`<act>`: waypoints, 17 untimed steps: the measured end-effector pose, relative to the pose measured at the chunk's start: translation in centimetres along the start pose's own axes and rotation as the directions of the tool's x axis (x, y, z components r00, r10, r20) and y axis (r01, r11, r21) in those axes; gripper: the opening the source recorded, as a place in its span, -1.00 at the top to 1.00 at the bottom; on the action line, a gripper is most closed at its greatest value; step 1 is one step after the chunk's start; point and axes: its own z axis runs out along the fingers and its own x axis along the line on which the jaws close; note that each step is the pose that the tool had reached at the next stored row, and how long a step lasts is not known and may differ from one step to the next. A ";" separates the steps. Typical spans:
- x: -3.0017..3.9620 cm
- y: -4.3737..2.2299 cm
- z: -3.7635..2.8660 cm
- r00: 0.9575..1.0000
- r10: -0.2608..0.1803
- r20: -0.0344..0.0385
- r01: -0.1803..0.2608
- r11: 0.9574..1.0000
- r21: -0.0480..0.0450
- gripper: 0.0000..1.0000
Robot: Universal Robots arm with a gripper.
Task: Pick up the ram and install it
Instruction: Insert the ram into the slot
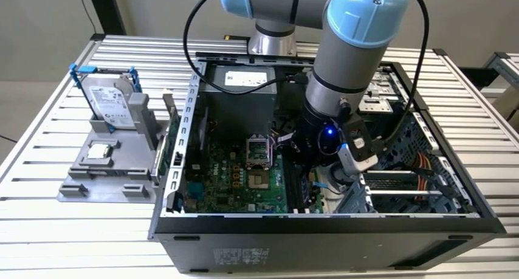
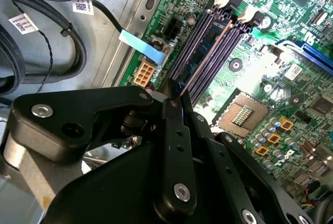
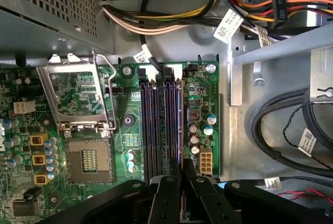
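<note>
Fingers (image 2: pixel 174 130) first: in the second wrist view I see them squeezed together on one end of the ram (image 2: pixel 210 39). The ram is thin and blue-green. It stands on its edge and runs away from the fingers along the long black slots (image 3: pixel 156 125). I think it is lined up with one slot, but I cannot tell if it is pushed all the way in.

What could go wrong? The ram is held by one end only, so I think a push could tip it and make the far end ride up. If it sits a little off the slot, a push could bend it or scrape the green motherboard (image 1: pixel 223 182). The slots are close together, so it could slip into the wrong one.

Just past the slots is the open chip socket (image 3: pixel 88 161) with its metal frame flipped up. I would not want to bump that. On the other side of the slots are a small white plug (image 2: pixel 144 72) and fat black cables (image 3: pixel 281 125). They are near the fingers and could catch them.

In the exterior view the arm (image 1: pixel 349 66) reaches down into the middle of the open computer case (image 1: pixel 324 230). At nine o'clock, outside the case, a grey holder (image 1: pixel 97 188) sits on the table (image 1: pixel 48 127). It carries a silver hard drive (image 1: pixel 107 99) and a small square chip (image 1: pixel 99 150), well apart from the fingers.
</note>
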 end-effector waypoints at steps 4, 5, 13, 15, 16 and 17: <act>0.00 0.00 0.00 1.000 0.000 0.000 0.000 1.000 0.000 1.00; 0.00 0.00 0.00 1.000 0.000 0.000 0.000 1.000 0.000 1.00; -0.20 0.01 0.00 1.000 0.000 0.000 0.000 1.000 0.000 1.00; -0.27 0.01 0.02 1.000 0.000 0.000 0.000 1.000 0.000 1.00; -0.28 0.01 0.02 1.000 0.000 0.000 0.000 1.000 0.000 1.00; -0.28 -0.01 0.02 1.000 0.000 0.000 0.000 1.000 0.000 1.00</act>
